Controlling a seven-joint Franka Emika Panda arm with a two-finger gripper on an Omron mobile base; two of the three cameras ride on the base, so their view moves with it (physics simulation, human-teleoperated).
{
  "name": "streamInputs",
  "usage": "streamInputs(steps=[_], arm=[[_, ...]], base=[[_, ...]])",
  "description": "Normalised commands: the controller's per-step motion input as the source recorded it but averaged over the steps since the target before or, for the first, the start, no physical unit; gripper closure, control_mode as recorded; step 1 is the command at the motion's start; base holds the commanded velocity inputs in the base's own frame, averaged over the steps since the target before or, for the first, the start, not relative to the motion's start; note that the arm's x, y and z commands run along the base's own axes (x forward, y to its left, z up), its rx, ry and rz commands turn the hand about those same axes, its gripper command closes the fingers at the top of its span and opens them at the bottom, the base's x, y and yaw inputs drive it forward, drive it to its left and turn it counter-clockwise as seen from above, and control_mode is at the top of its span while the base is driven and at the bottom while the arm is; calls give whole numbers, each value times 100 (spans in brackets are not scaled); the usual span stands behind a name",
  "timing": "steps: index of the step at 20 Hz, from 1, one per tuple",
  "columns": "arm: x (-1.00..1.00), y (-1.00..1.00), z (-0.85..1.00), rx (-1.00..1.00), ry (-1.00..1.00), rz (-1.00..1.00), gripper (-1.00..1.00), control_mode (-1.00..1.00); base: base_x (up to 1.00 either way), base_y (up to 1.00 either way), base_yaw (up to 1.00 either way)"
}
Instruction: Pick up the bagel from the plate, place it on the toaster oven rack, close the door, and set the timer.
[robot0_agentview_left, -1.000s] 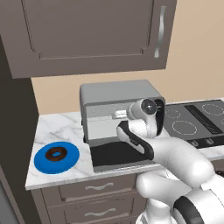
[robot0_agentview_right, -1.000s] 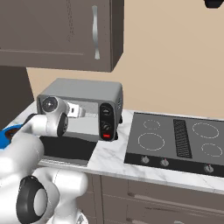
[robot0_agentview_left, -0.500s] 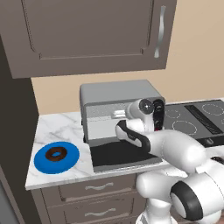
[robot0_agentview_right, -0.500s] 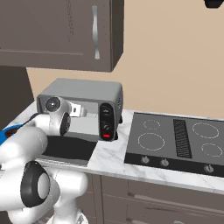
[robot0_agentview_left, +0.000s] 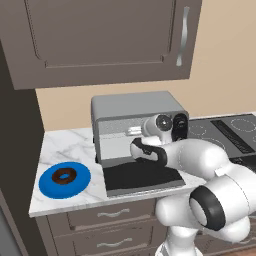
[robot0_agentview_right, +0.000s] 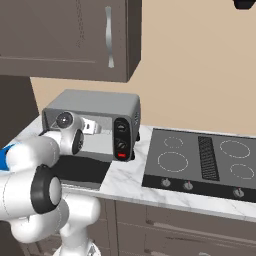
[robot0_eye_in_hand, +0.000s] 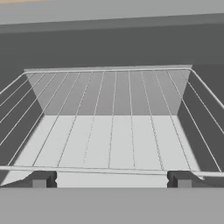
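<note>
gripper (robot0_eye_in_hand: 111, 178) jaws spread, empty; thin wire toaster oven rack (robot0_eye_in_hand: 109, 127); ring-shaped bagel (robot0_agentview_left: 64, 175) on plate (robot0_agentview_left: 50, 186).

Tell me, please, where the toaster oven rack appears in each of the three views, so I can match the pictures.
Left base view: the toaster oven rack is a thin line across the open cavity, left of the arm's wrist.
Right base view: I cannot make it out; the arm covers most of the cavity.
Hand view: the toaster oven rack spans the picture, seen from its front edge.
Shared landmark: the open cavity.
</note>
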Motion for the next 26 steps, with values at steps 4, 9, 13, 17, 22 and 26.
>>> streamInputs(steps=[4, 9, 13, 17, 22, 26], arm=[[21, 0, -3, 0, 0, 0, -100, -100], [22, 0, -2, 0, 0, 0, -100, -100], [19, 2, -10, 0, 0, 0, -100, -100], [21, 3, -13, 0, 0, 0, -100, -100], [21, 5, -14, 0, 0, 0, -100, -100], [11, 4, -21, 0, 0, 0, -100, -100]], base=[[0, 0, 0], [0, 0, 0], [0, 0, 0], [0, 0, 0], [0, 0, 0], [0, 0, 0]])
